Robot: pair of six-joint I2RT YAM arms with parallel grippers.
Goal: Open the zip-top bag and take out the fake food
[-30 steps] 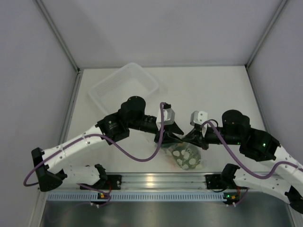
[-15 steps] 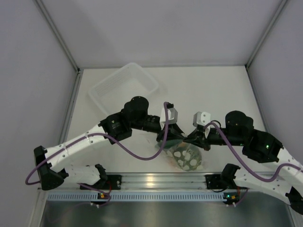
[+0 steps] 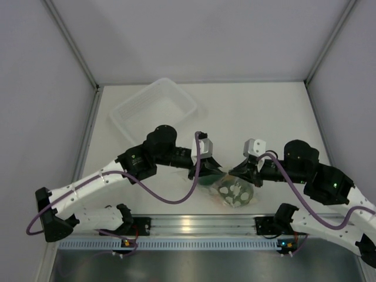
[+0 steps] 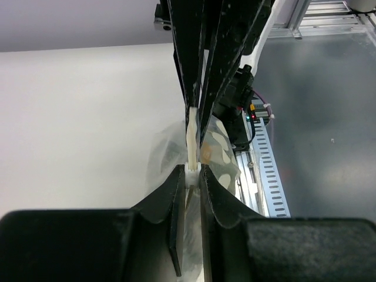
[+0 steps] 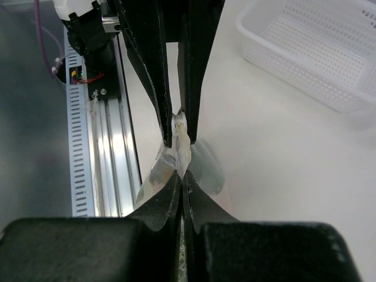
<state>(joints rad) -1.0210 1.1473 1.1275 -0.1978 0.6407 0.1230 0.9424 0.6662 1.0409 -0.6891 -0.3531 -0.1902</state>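
The small clear, crinkly zip-top bag (image 3: 220, 185) hangs from your two grippers above the front part of the white table top (image 3: 264, 117), between your two arms and just behind the aluminium rail (image 3: 194, 223). Its top edge is raised and its belly sags towards the rail.

Your left gripper (image 4: 191, 170) has its fingers clamped on the bag's white zip strip. Your right gripper (image 5: 183, 174) pinches a fold of clear plastic at the same top edge, its fingers pressed together on the film. The two sets of fingers face each other along that edge, nearly nose to nose.

I judge the step in hand to be parting the seal. To do it well:
- Check that each side holds only one lip; the pictures do not show whether either grip has caught both layers.
- Draw the hands apart across the strip, not along it, and slowly, because thin film can slip from the pads.
- Keep the bag's mouth upward, so nothing rolls towards the rail.

Inside the bag you can see the fake food (image 3: 234, 194): a round pale-green ball with white patches, and something dark green beside it. Other pieces cannot be made out. The translucent white perforated rectangular basket (image 3: 155, 108) stands well apart at the far left, with nothing visible in it.
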